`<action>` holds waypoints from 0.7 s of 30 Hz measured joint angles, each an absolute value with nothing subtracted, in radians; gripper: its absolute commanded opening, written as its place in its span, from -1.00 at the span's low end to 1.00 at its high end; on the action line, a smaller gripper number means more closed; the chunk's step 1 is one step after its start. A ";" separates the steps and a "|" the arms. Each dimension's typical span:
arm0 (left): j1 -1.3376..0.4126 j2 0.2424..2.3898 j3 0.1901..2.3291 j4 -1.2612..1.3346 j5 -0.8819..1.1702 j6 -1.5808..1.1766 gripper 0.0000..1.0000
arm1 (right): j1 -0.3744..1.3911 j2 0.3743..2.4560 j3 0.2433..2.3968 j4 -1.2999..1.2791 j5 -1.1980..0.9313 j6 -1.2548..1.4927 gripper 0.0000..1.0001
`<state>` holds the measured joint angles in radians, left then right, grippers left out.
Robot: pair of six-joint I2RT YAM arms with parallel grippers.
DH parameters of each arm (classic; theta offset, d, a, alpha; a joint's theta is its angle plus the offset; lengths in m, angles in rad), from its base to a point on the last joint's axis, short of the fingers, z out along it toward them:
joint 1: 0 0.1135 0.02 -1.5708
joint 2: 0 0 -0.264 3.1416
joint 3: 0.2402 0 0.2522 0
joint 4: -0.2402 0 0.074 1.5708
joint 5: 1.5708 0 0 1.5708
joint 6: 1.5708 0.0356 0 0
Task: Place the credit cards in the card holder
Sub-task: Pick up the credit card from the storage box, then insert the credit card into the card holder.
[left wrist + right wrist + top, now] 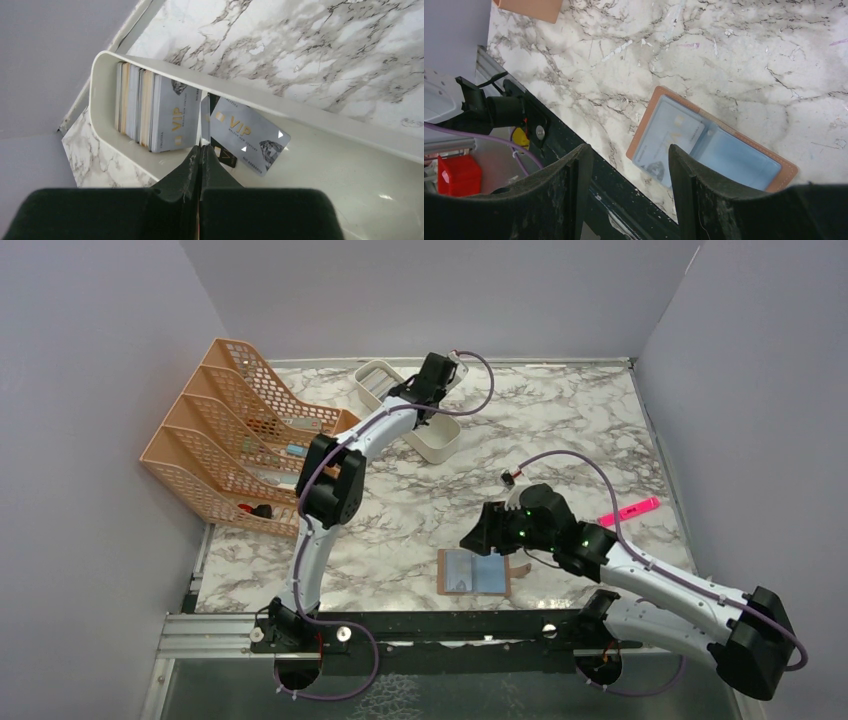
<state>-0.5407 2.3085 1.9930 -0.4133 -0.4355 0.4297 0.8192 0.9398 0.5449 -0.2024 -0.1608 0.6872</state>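
The tan card holder [491, 574] lies open near the table's front edge and also shows in the right wrist view [736, 159]. A silvery card [669, 134] sits in its left clear sleeve. My right gripper [478, 536] is open and empty, hovering over the holder's left end [626, 156]. My left gripper [430, 392] is down in the white tray [300, 106], shut on a silvery card [204, 120] seen edge-on. A stack of upright cards [150, 112] stands at the tray's end. A loose silvery VIP card [247, 134] and a black card [226, 155] lie beside it.
An orange mesh file rack [230, 440] stands at the back left. A pink highlighter [630, 510] lies at the right. Grey walls enclose the table on three sides. A black rail [574, 150] runs along the front edge below the right gripper.
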 measured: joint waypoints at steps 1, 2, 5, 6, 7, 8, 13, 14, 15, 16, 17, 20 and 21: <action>-0.543 2.293 1.986 -0.414 -0.435 0.421 -1.00 | 0.819 0.936 0.545 -0.202 -0.161 0.687 0.24; -0.546 2.273 1.975 -0.414 -0.435 0.408 -1.00 | 0.819 0.931 0.545 -0.203 -0.161 0.687 0.24; -0.551 2.210 1.940 -0.412 -0.435 0.377 -1.00 | 0.819 0.914 0.545 -0.203 -0.160 0.688 0.24; -0.552 2.191 1.927 -0.412 -0.434 0.369 -1.00 | 0.819 0.908 0.545 -0.203 -0.160 0.688 0.24; -0.553 2.170 1.913 -0.411 -0.434 0.358 -1.00 | 0.819 0.904 0.544 -0.203 -0.160 0.688 0.24; -0.556 2.148 1.898 -0.410 -0.434 0.348 -1.00 | 0.819 0.901 0.543 -0.202 -0.160 0.689 0.24; -0.561 2.054 1.817 -0.410 -0.425 0.294 -1.00 | 0.819 0.896 0.538 -0.204 -0.160 0.701 0.24; -0.562 2.031 1.798 -0.411 -0.414 0.279 -1.00 | 0.819 0.894 0.538 -0.204 -0.161 0.704 0.24; -0.563 2.011 1.781 -0.412 -0.404 0.265 -1.00 | 0.819 0.889 0.538 -0.204 -0.161 0.707 0.24; -0.564 1.987 1.762 -0.414 -0.387 0.247 -1.00 | 0.819 0.883 0.538 -0.204 -0.161 0.710 0.24; -0.565 1.967 1.747 -0.415 -0.376 0.236 -1.00 | 0.819 0.877 0.538 -0.203 -0.161 0.711 0.24; -0.565 1.882 1.684 -0.416 -0.324 0.177 -1.00 | 0.819 0.858 0.538 -0.203 -0.161 0.719 0.24; -0.565 1.847 1.659 -0.409 -0.300 0.153 -1.00 | 0.819 0.852 0.537 -0.203 -0.162 0.723 0.24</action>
